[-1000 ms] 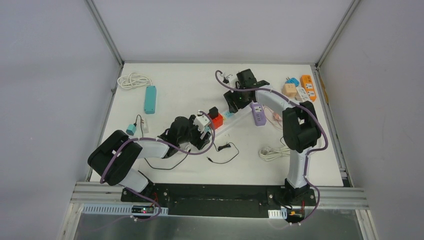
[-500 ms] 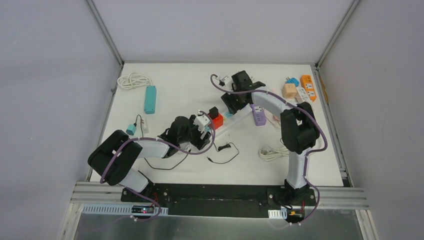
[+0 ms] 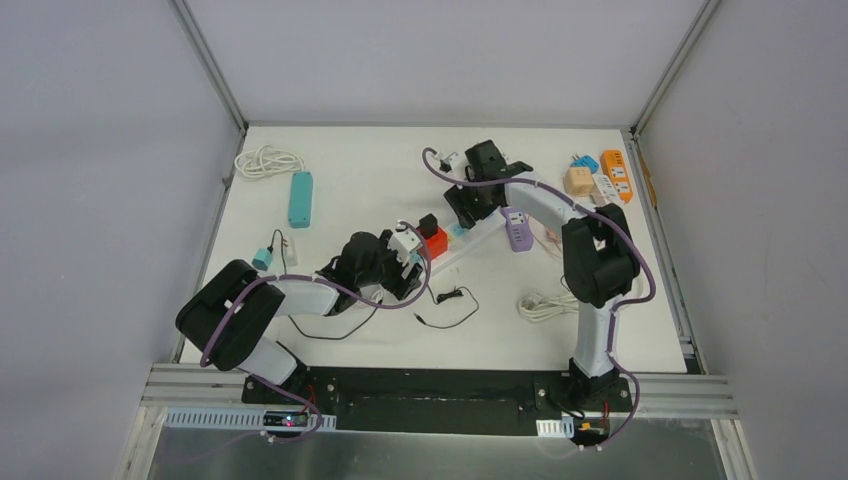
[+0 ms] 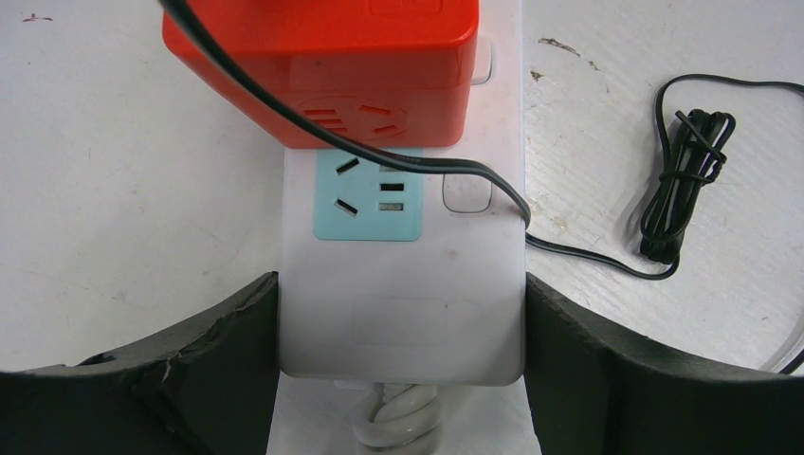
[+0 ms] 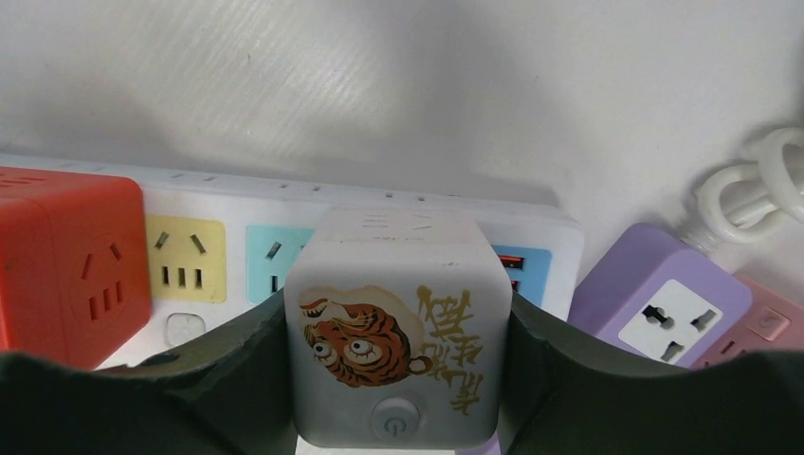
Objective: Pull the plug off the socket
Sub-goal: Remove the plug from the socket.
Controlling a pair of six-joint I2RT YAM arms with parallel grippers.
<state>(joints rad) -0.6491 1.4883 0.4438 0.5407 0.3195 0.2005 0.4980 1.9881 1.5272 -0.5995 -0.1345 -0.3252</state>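
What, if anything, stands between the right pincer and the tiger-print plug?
Nothing visible. The right pincer grips both sides of the tiger-print plug, seated in the white power strip. The red cube adapter stands clear beside it; the left pincer clamps the strip's end.

teal strip [image 3: 300, 198] — left | white cable coil [image 3: 268, 161] — behind it | purple socket [image 3: 517, 232]

Tiger plug [image 5: 398, 332] hides part of the socket strip [image 5: 284, 201].
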